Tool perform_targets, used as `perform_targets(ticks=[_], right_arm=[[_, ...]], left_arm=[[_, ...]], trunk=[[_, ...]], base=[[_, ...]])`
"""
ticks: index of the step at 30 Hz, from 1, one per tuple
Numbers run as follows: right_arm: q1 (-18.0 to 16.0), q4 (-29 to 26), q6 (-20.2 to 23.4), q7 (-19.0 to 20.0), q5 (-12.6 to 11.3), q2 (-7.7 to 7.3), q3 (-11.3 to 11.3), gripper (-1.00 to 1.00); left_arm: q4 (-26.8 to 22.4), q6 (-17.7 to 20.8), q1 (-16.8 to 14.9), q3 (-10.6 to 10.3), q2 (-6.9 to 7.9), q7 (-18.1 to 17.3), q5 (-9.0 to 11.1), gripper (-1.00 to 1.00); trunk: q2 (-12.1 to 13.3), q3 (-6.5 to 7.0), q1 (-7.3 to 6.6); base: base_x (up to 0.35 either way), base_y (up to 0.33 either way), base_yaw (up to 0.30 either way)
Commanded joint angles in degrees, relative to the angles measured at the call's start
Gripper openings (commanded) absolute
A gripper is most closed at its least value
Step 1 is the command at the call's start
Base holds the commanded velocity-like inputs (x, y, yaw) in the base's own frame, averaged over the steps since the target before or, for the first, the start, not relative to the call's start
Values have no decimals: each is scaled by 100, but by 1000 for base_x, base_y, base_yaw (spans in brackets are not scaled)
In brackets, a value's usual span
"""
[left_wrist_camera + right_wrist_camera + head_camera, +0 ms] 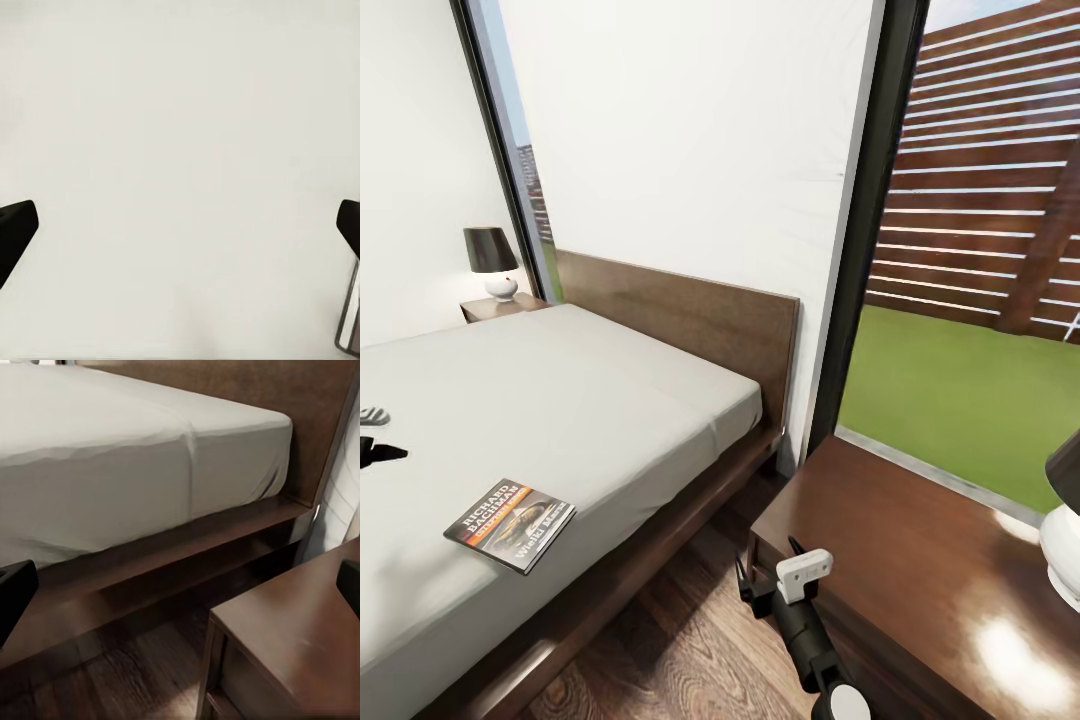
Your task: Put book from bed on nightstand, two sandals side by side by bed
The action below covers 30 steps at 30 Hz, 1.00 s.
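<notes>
Still, book (510, 524) nr bed (610, 420) edge (untouched).

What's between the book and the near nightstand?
Nothing visible: the book lies on the bed near its edge, and just a strip of bare floor separates the bed from the nightstand. A lamp occupies its far corner.

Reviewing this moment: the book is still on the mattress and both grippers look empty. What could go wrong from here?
1. The book lies flat on the bed, so the open left gripper may push it along rather than get under it.
2. The near nightstand carries a lamp; setting the book down could knock it.
3. The right gripper hangs close to the nightstand's corner and might clip it.
</notes>
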Motion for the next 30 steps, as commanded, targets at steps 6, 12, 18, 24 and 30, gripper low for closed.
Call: perform_targets(ticks=[6, 12, 18, 24, 30], right_arm=[[-8, 29, -14, -42, -18, -12, -3, 100], [-14, 36, -14, -53, -13, -7, -16, 100], [-17, 31, -14, -62, -6, -6, -19, 100], [-43, 27, 44, -60, 5, 18, -20, 100], [-187, 29, 594, -59, 97, 102, -20, 100]], left_arm=[[-408, 294, -155, 13, 244, -67, -57, 100], [-775, 489, -197, 13, 351, -82, -60, 100], [-906, 633, -208, 13, 382, -119, -54, 100], [-1011, 702, -210, 13, 396, -135, -52, 100], [-1042, 719, -208, 13, 399, -140, -48, 100]], trunk=[[-2, -6, -1], [-2, -6, -1], [-2, -6, -1], [-2, -6, -1], [-2, -6, -1]], base=[[0, 0, 0], [0, 0, 0], [0, 0, 0], [0, 0, 0], [0, 0, 0]])
